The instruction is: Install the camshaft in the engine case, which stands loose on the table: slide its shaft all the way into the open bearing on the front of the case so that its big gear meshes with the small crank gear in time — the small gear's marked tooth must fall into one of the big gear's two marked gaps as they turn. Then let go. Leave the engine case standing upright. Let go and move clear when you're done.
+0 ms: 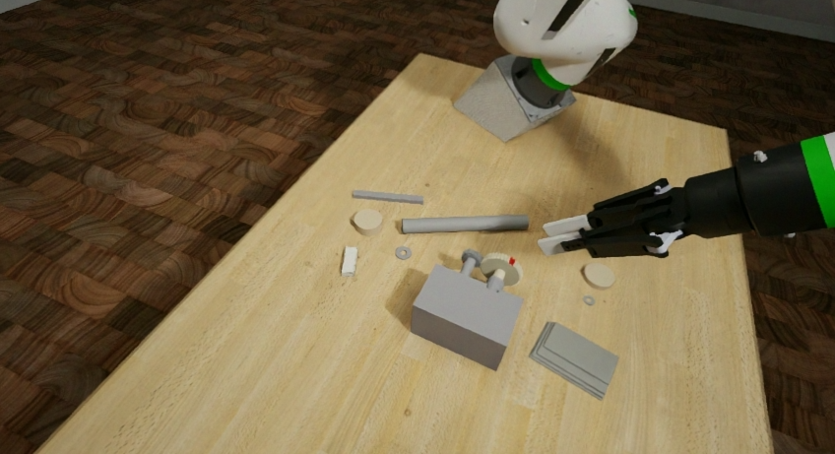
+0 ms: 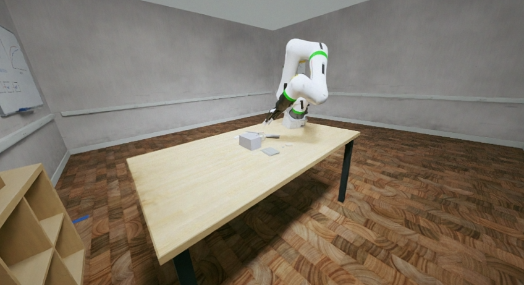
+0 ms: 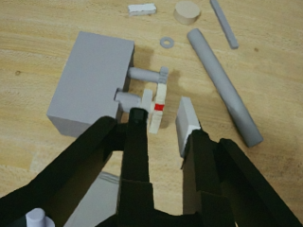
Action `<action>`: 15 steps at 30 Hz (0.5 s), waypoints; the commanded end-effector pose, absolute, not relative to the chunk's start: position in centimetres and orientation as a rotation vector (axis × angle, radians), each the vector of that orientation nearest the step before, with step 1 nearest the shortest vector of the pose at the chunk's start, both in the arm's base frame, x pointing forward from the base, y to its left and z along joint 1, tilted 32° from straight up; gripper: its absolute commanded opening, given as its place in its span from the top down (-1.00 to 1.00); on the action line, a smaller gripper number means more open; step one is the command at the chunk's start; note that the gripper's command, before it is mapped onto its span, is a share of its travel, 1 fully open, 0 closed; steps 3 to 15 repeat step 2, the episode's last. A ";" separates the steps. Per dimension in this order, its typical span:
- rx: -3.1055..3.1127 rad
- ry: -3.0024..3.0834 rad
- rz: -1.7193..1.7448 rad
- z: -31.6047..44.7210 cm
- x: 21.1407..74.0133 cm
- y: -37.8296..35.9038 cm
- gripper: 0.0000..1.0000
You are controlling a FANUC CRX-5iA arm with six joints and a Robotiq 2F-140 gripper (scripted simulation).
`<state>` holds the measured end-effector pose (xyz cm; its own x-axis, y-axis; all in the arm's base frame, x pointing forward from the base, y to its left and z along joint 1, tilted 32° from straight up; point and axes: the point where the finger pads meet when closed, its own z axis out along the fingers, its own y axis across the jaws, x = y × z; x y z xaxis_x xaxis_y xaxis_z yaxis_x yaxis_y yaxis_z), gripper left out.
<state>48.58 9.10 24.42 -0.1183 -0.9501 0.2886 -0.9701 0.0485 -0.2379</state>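
Observation:
The grey engine case [image 1: 463, 318] [image 2: 249, 140] [image 3: 89, 82] stands upright on the table [image 1: 234, 344]. The camshaft sits in the case's front bearing. Its cream big gear [image 1: 501, 268] [image 3: 158, 104], with a red mark [image 1: 511, 261], stands beside the small grey crank gear [image 1: 470, 255] [image 3: 163, 76]. I cannot tell how the teeth mesh. My gripper [image 1: 544, 236] [image 2: 267, 121] [image 3: 164, 106] hangs in the air to the right of the gears, clear of them. Its fingers stand a little apart with nothing between them.
A long grey cylinder [image 1: 464, 224] [image 3: 223, 85], a thin rod [image 1: 386, 196], two tan discs [image 1: 367, 221] [image 1: 598, 275], two washers [image 1: 402, 252] [image 1: 589, 300] and a white block [image 1: 349, 260] lie around the case. A grey plate [image 1: 574, 358] lies to its right. The robot base [image 1: 503, 103] stands at the back.

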 end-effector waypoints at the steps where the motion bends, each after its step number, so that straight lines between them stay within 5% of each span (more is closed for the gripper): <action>1: 2.050 -2.237 0.584 24.5 48.6 9.1 0.47; 15: 2.050 -2.237 0.584 24.5 48.6 9.1 0.47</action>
